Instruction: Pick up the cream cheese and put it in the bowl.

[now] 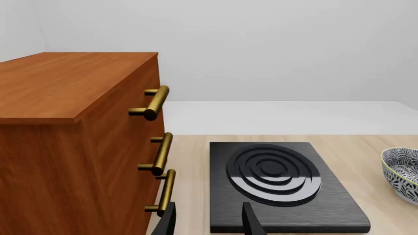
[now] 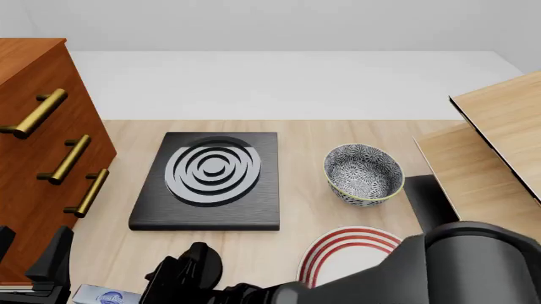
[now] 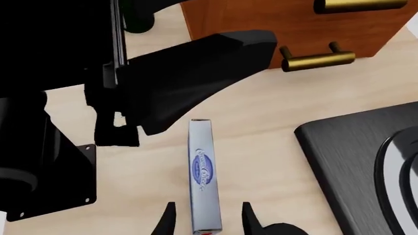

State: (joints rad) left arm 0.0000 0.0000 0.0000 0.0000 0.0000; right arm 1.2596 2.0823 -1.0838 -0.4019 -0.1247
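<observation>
The cream cheese [image 3: 202, 178] is a slim silver-grey box with a blue round logo, lying on the table. It also shows at the bottom left edge of the front view [image 2: 106, 296]. My right gripper [image 3: 207, 221] is open, with one finger on each side of the box's near end and not closed on it. My left gripper [image 1: 209, 221] is open and empty, high over the table near the cabinet, well above the box. The speckled bowl [image 2: 363, 172] stands right of the stove and is seen at the edge of the left wrist view [image 1: 402, 171].
A wooden cabinet [image 2: 34, 158] with brass handles stands at the left. A black stove plate [image 2: 211, 180] with rings lies mid-table. A white plate with red rings [image 2: 343, 253] lies in front of the bowl. A wooden structure [image 2: 482, 158] stands at the right. The right arm [image 2: 406, 272] crosses the front edge.
</observation>
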